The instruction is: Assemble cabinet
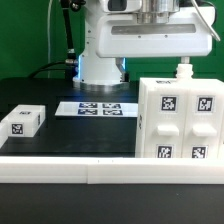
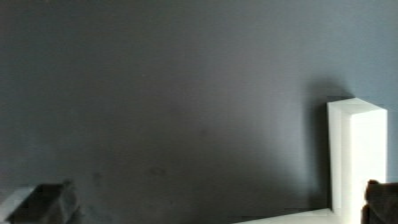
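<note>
Under the gripper [image 2: 210, 200], between its wide-apart fingertips, lie dark table [image 2: 160, 110] and a white edge. Just beside one fingertip rises a white wall, seemingly the cabinet [image 2: 356, 160] — the nearest obstacle. Well away from the hand lie the flat marker board [image 1: 98, 107] and a small tagged block [image 1: 22, 120].

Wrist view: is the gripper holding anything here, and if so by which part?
Nothing is held. The gripper is open wide, with dark table and a white edge in its gap. The cabinet shows a white edge near one side, not clamped.
</note>
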### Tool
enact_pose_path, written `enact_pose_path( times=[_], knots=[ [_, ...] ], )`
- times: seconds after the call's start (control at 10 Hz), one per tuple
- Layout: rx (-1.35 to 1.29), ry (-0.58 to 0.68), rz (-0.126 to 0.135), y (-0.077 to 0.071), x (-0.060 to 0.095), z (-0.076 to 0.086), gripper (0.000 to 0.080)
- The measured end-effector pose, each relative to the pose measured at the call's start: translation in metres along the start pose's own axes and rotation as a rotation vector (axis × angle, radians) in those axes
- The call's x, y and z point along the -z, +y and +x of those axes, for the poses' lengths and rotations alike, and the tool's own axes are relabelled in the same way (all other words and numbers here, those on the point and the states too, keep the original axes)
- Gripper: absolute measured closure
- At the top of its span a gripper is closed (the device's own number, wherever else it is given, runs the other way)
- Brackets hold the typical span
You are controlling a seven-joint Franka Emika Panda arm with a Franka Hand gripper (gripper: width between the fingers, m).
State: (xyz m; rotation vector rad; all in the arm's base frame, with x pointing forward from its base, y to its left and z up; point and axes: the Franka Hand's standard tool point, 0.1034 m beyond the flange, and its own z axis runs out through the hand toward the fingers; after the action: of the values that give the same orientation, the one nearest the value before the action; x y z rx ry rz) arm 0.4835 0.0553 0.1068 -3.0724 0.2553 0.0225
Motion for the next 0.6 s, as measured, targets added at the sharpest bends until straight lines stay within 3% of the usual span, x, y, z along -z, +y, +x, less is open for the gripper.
enact_pose_path(
  times=[0.3,0.6],
  knots=[
    [-0.092,0.017,-0.022,0.047,-0.012,-0.014,0.0002],
    [-0.039,0.023,-0.034,0.116,-0.026,-0.011,0.0002]
  ],
)
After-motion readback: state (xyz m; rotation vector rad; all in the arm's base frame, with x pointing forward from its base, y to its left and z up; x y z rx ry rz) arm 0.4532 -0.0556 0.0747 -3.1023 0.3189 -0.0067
